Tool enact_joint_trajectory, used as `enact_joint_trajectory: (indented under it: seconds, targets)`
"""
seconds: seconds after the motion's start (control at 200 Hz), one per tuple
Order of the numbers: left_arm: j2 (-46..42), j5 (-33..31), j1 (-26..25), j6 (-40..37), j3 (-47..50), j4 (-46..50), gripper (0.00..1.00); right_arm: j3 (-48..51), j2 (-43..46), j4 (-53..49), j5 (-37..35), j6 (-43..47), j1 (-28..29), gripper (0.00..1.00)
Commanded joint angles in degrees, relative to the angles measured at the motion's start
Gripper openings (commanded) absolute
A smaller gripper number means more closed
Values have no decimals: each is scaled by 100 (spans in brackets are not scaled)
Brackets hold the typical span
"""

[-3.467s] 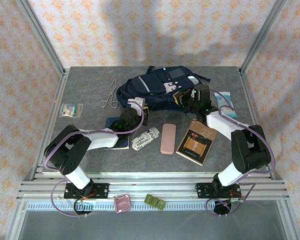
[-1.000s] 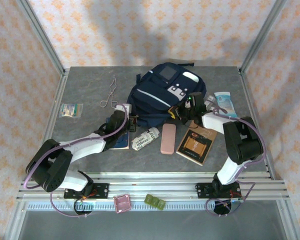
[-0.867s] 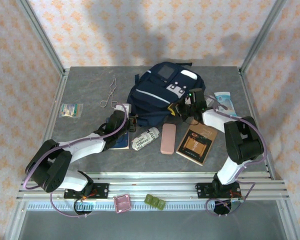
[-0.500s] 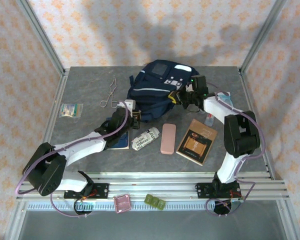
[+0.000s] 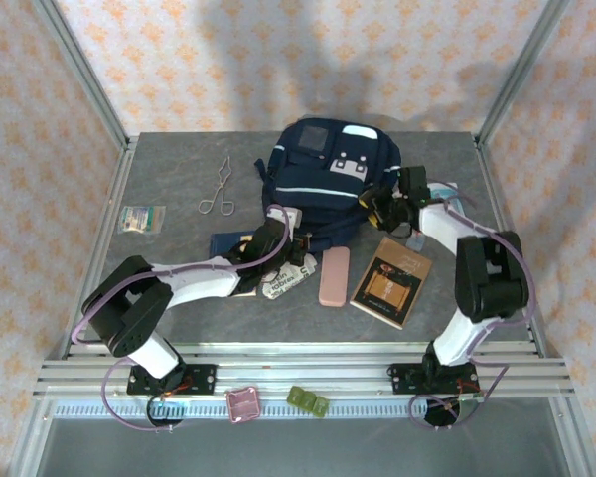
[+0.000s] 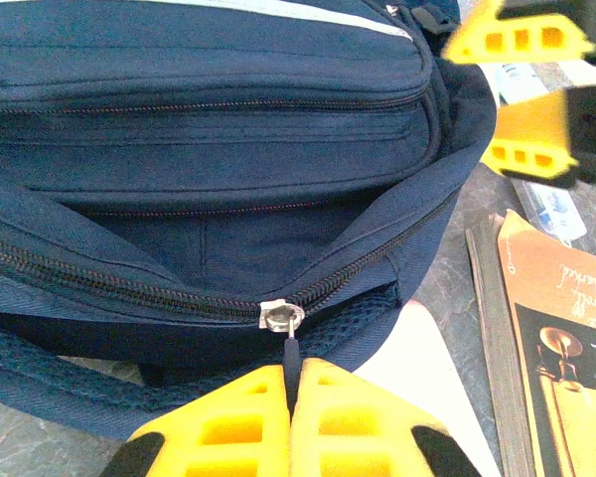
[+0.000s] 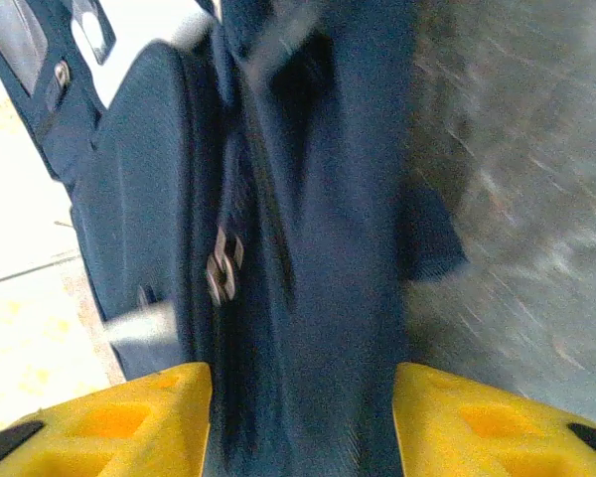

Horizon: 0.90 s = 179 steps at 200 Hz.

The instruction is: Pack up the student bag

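The student bag [image 5: 328,179] sits at the far middle of the bench [image 5: 169,179], its mouth facing the arms. The left tool [image 6: 291,383] is pinched tight on the zipper pull [image 6: 292,350] — the zip is still closed. The right tool [image 7: 303,383] has its jaws apart at the bag's right side, clamping nothing. It looks like the opening step. Next, the left should draw the slider along its track while the right steadies the fabric — then the book [image 5: 390,281] and pink case [image 5: 334,275] can go in.
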<state>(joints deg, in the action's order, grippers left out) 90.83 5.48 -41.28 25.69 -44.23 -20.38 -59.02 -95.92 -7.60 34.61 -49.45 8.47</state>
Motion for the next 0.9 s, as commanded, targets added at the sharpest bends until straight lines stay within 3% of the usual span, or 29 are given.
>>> enact_joint_trajectory:
  seconds: [0.0,0.205,0.566,0.631,0.721,0.786,0.816,0.891]
  targets:
    - [75,232,-89,94,-208,-328,0,467,745,137,-339,-76,137,55]
    - [209,366,-134,94,-323,-337,0,1108,1274,641,-262,-510,543,59]
    - [241,285,-250,42,-435,-265,0,233,-136,970,-271,-765,1192,56]
    - [233,240,-247,41,-415,-232,0,216,-330,1100,-180,-819,1195,46]
    - [208,146,-249,38,-340,-197,0,224,-440,1198,-130,-839,1192,17]
    - [162,15,-229,41,-261,-118,0,271,-392,1198,-182,-814,1176,4]
    - [135,-27,-213,33,-202,-100,0,308,-348,1220,-199,-812,1160,0]
    - [23,-178,-147,10,-25,-50,0,427,-199,1242,-230,-795,1096,0]
